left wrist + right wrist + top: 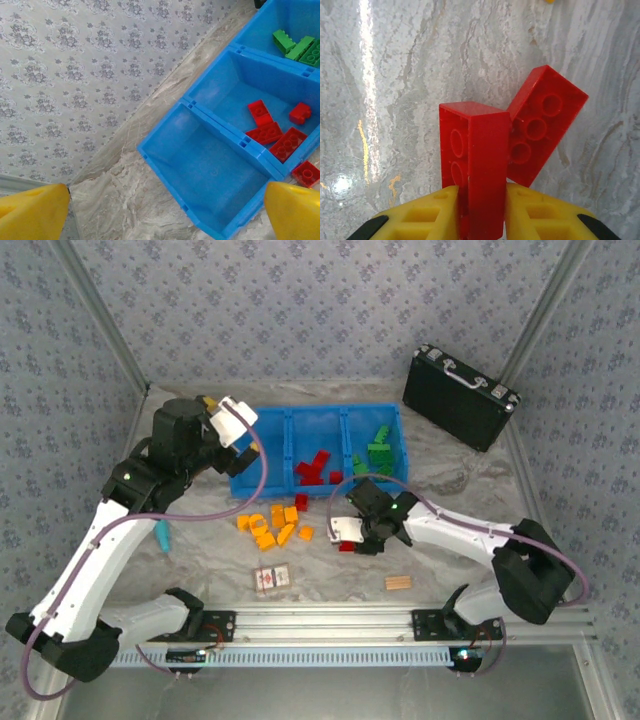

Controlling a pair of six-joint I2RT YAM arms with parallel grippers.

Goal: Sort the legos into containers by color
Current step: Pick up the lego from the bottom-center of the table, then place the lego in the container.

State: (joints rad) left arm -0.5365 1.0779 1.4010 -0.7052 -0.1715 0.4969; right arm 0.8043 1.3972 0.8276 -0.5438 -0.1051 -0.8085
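Okay, my right claw (481,205) is clamped shut on a red brick (479,165). The yellow pads press its hollow underside and the stud side opposite, and the underside faces left in the wrist view. In the overhead view this sits low at centre frame, on the table (200,560) below the blue tray (320,408).

A second red brick (545,125) lies right against the held one. I cannot tell whether they merely touch or have caught on each other, so I judge it may drag along on a lift.

The brick should handle as light, rigid and slick. The flat walls would be a better place to hold it, and with only its lower end pinched it could pivot.

My left claw (235,428) hangs wide open over the tray's left end with nothing between its fingers.

For room, the middle compartment (312,435) already holds red bricks at its lower end, and its upper floor is bare. The green bricks (378,450) sit in the right compartment. The tray's near wall stands between my claw and the drop, so I need height first. The orange bricks (270,525) lie to the left of that path, and the black case (460,395) is well away at upper right.
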